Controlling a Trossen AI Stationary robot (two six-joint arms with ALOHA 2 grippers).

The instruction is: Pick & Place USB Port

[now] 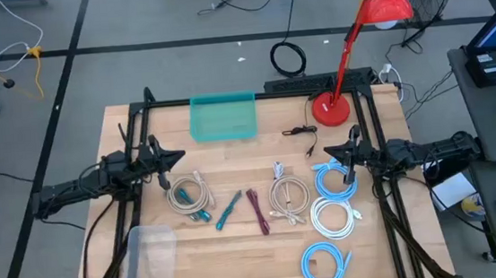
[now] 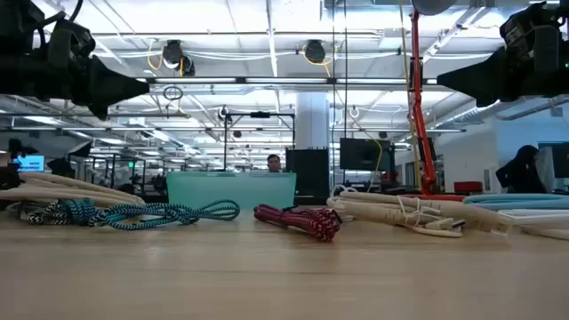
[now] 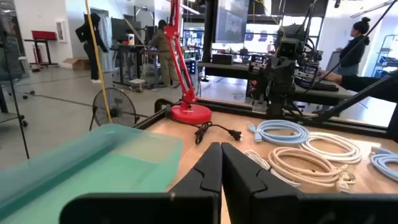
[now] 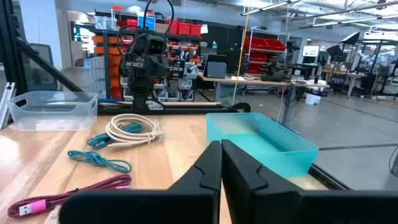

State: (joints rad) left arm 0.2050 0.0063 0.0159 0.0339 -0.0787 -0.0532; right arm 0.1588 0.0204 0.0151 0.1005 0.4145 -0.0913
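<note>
Above the bench's side edges hang the left gripper (image 1: 176, 156) and right gripper (image 1: 334, 156), fingers together, empty; cables (image 1: 236, 207) lie mid-bench, untouched; picking hasn't begun; next, I judge, open over one for the teal bin (image 1: 223, 117).

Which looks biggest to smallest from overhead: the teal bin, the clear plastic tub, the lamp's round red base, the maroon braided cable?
1. Teal bin and clear plastic tub: too alike to rank.
2. Round red lamp base.
3. Maroon braided cable, thinnest.
</note>
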